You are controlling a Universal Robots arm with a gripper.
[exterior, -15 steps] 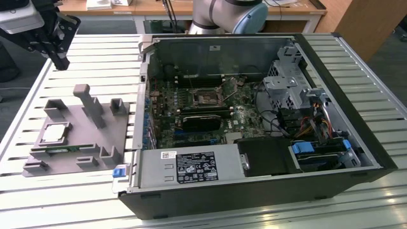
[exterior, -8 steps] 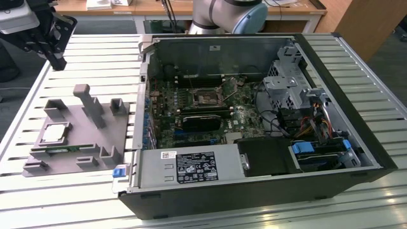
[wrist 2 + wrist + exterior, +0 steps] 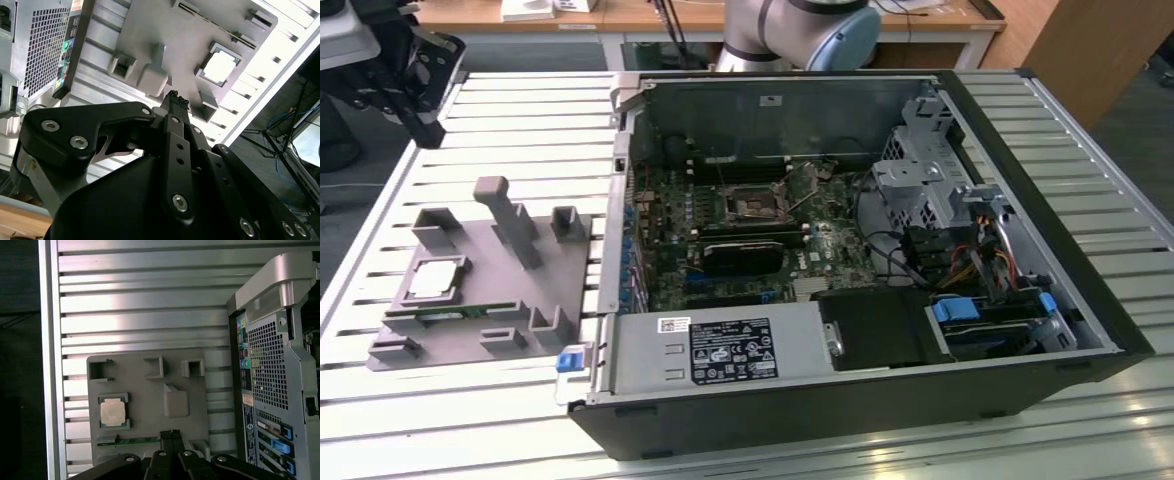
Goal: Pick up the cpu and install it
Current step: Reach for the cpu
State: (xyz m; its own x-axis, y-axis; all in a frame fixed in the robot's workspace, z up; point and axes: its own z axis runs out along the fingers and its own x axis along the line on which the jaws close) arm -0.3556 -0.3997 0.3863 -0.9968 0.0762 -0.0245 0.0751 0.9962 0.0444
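Note:
The cpu, a small square chip with a dull silver top, lies in a recess of the grey plastic fixture on the exterior view's left. In both wrist views the cpu sits well apart from my fingertips. My gripper hangs high above the slatted table beyond the fixture's far end, and its black fingers meet tip to tip with nothing between them. Inside the open computer case, the motherboard's socket shows with its frame raised.
A thin green memory stick lies in the fixture's near slot. The open computer case takes up the middle and the exterior view's right of the slatted metal table. A black finned block sits on the motherboard near the socket.

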